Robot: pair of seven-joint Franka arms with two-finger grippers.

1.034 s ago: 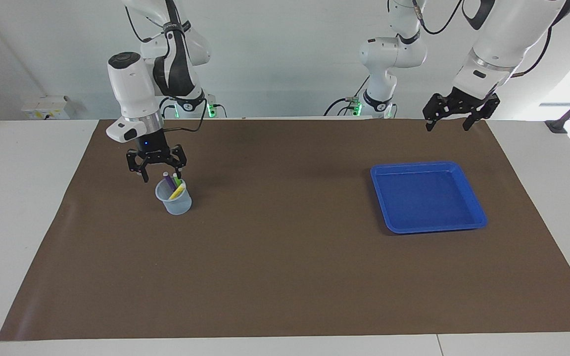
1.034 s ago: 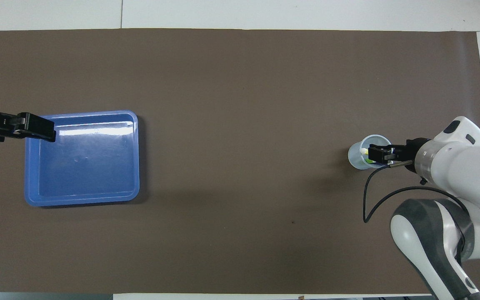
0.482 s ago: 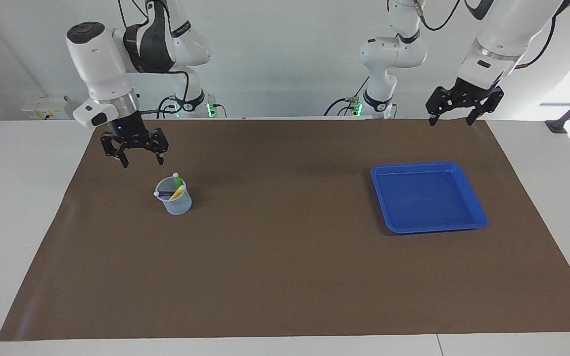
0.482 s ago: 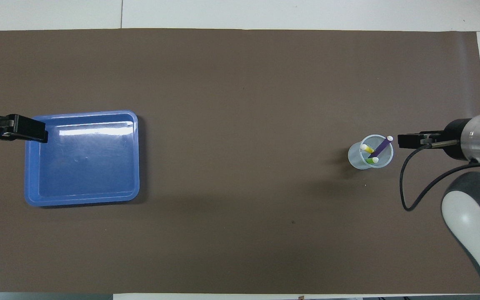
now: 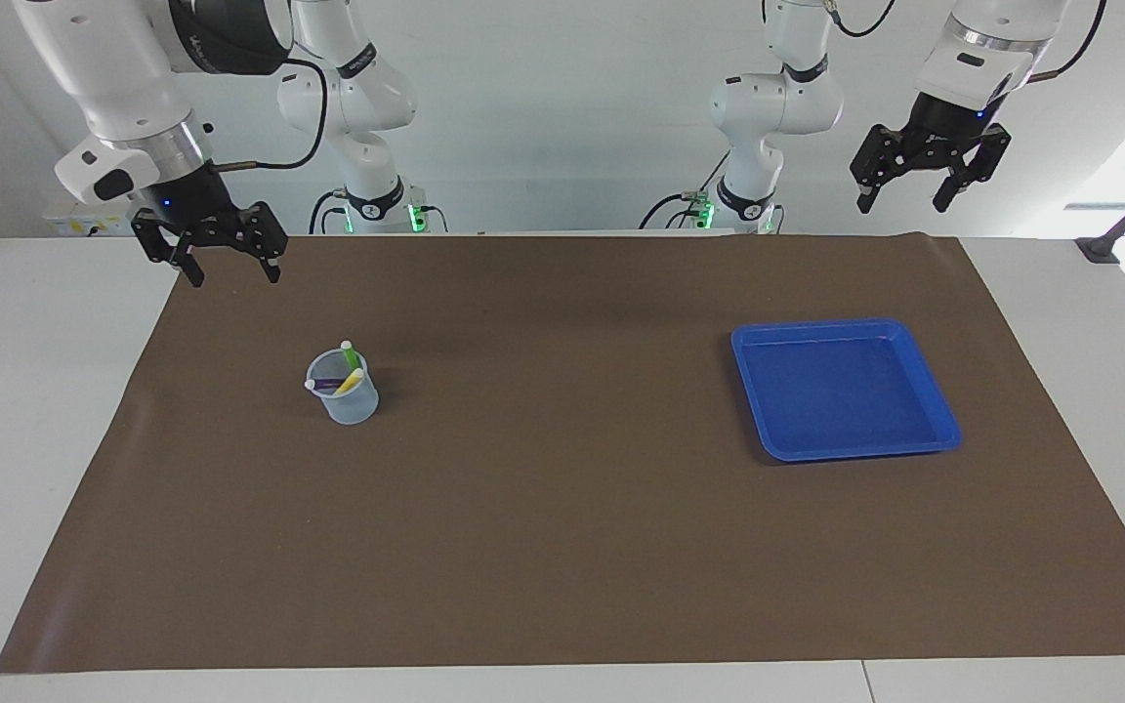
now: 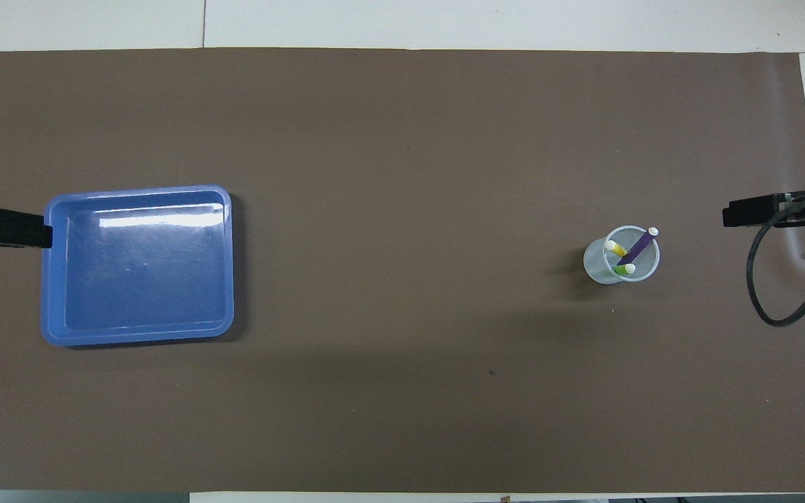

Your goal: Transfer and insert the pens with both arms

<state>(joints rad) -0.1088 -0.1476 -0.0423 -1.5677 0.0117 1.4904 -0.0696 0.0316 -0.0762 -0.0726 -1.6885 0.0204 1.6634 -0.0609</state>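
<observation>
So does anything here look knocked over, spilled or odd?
Nothing stands out. The three pens lean inside the upright cup, the blue tray lies flat and empty, and the brown mat looks smooth.

Purple (image 6: 641,246), green (image 6: 622,269) & yellow (image 6: 616,248) slim marker pens w/ whitish ends, translucent pale-blue plastic cup (image 6: 595,265), glossy blue square plastic tray (image 6: 53,328), plain brown table mat (image 6: 402,175)

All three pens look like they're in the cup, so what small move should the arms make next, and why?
Probably none beyond parking. The purple pen, green pen and yellow pen all stand in the cup, the blue tray is bare, and the right gripper and left gripper hang open, holding nothing.
</observation>
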